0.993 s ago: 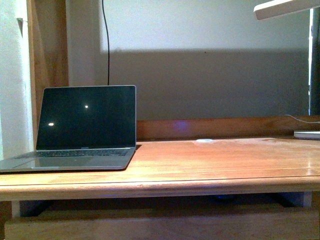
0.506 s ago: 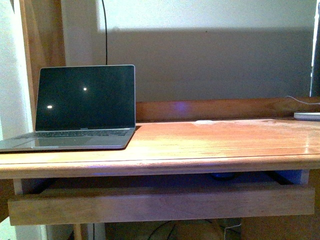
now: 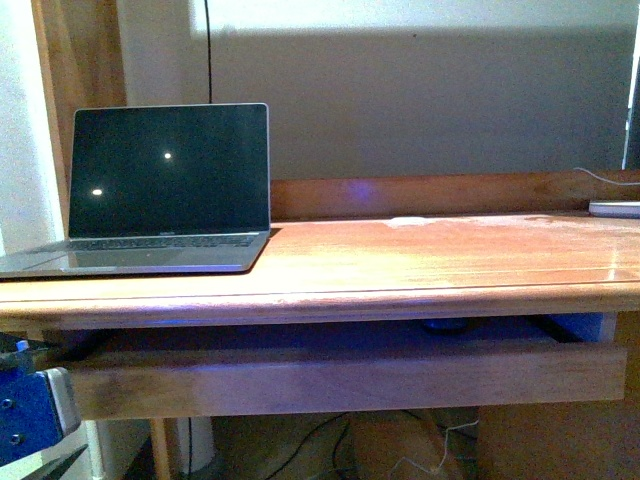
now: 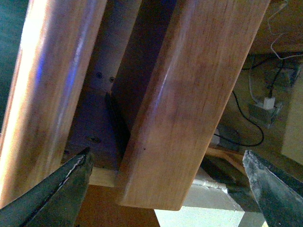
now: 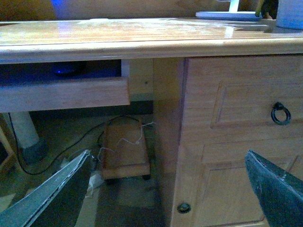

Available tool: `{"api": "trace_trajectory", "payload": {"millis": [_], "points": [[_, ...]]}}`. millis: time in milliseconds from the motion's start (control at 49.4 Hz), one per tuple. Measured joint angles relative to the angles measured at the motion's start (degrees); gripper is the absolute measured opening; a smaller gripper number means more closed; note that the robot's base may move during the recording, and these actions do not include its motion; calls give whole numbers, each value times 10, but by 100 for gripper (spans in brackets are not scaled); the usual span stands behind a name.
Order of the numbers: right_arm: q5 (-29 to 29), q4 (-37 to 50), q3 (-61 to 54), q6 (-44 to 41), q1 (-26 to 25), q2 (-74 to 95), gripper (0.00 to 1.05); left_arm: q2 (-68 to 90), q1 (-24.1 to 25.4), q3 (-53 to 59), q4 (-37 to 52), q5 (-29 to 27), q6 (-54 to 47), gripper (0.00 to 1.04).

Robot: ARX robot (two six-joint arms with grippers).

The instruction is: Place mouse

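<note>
Everything in the front view sits higher in the frame than a second ago: the laptop (image 3: 168,170) has risen toward the upper left, the lamp head is still out of view, and all but the left end of the drawer (image 3: 340,375) front now shows. A blue part of the left arm (image 3: 30,412) has come into the lower left corner.

The mouse (image 3: 445,324) appears only as a dim dark oval in the shadowed gap between the desk (image 3: 420,262) top and the pulled-out drawer, right of centre. It seems to lie inside the drawer, untouched.

The left gripper (image 4: 166,152) is spread wide and empty, facing the drawer front. The right gripper (image 5: 168,153) is also wide apart and holds nothing.

I judge this to be the approach, before any pick. The next move calls for slipping a gripper into that shallow gap without striking the desk edge or the drawer front.

Count: one mouse, one laptop, one open drawer, one white disc (image 3: 410,220) on the desk, one ring pull (image 5: 280,113), two grippers.
</note>
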State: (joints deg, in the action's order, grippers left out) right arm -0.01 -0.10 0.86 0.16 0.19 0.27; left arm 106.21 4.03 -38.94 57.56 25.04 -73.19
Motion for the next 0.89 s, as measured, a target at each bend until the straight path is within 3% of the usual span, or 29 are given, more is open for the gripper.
{"api": "trace_trajectory", "payload": {"millis": [365, 506, 770, 891], "points": [[0, 0, 0, 0, 0, 0, 97, 59, -32, -70, -40, 1, -22, 97], [0, 0, 0, 0, 0, 0, 97, 58, -37, -86, -98, -6, -46, 97], [0, 0, 0, 0, 0, 0, 97, -42, -61, -95, -377, -26, 8, 97], [0, 0, 0, 0, 0, 0, 97, -87, -80, -73, -436, -9, 48, 97]]}}
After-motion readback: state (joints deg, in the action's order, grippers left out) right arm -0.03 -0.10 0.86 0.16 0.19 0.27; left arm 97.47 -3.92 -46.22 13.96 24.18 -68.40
